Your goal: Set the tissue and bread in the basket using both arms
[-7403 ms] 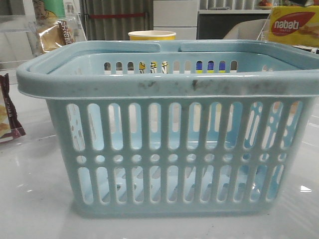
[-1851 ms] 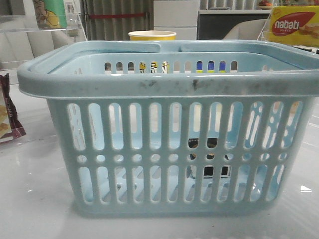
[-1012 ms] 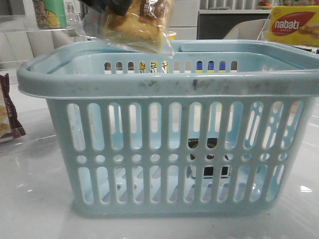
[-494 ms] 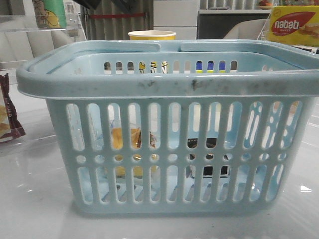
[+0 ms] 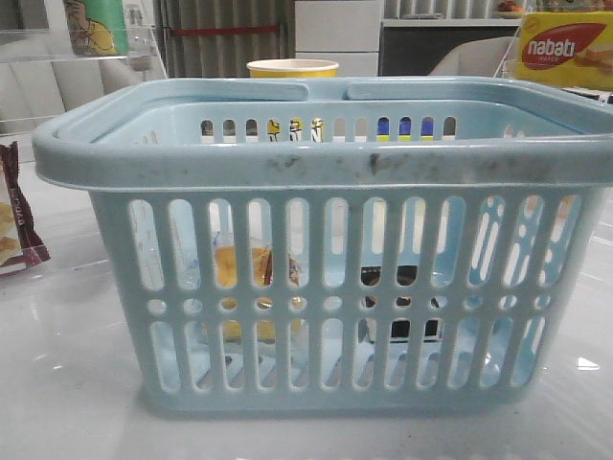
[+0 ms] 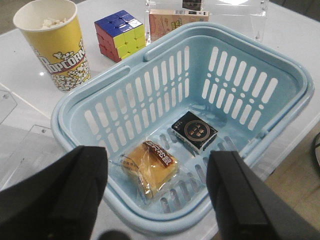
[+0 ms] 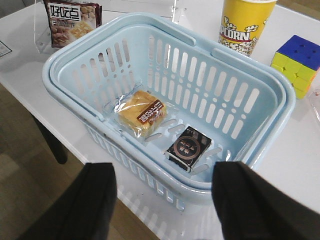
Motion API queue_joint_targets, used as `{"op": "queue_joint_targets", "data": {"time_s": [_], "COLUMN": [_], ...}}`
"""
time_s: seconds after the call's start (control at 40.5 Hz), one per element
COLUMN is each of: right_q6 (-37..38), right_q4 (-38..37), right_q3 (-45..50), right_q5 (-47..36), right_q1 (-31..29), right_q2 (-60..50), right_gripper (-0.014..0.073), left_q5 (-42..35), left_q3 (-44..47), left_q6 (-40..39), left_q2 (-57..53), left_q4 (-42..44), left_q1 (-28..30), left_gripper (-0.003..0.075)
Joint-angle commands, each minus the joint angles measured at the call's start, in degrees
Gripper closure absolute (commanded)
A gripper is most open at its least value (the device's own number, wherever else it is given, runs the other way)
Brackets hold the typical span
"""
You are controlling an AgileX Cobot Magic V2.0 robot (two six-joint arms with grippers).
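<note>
My 2 jaws gape wide, empty, above the basket [image 6: 280,107]; inside lie bread [image 6: 150,167] and tissue [image 6: 195,131]; behind it, a "POPCORN" cup [image 6: 52,42].

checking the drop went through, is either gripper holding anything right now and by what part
Nothing is held. Both the left gripper and right gripper are open and empty; the bread and tissue lie in the basket.

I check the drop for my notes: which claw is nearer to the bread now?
Left, probably. The left claw hangs above the bread; the right claw is above the tissue beside it.
</note>
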Motion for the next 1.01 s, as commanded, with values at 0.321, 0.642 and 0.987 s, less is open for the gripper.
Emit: {"op": "queue_joint_targets", "data": {"time_s": [0.321, 0.642, 0.987], "right_q6": [-0.3, -0.3, -0.3], "right_q4": [1.0, -1.7, -1.7], "right_q3": [-1.5, -1.5, -1.5], "right_q5": [-3.8, -1.0, -0.3], "right_q1": [0.1, 0.1, 0.1], "right_q2": [0.2, 0.2, 0.2], "right_gripper": [0.0073, 0.0365, 0.0537], "left_q5": [-2.2, -2.0, -2.1], "left_q3": [10.2, 11.4, 11.4], "left_q6": [0.0, 0.0, 0.0], "left_q2": [-14.4, -14.4, -14.4], "left_q4": [-0.5, -0.1, -0.3], "left_q1": [-0.2, -0.2, -0.2], "left_gripper": [0.0232, 0.0496, 0.0627]}}
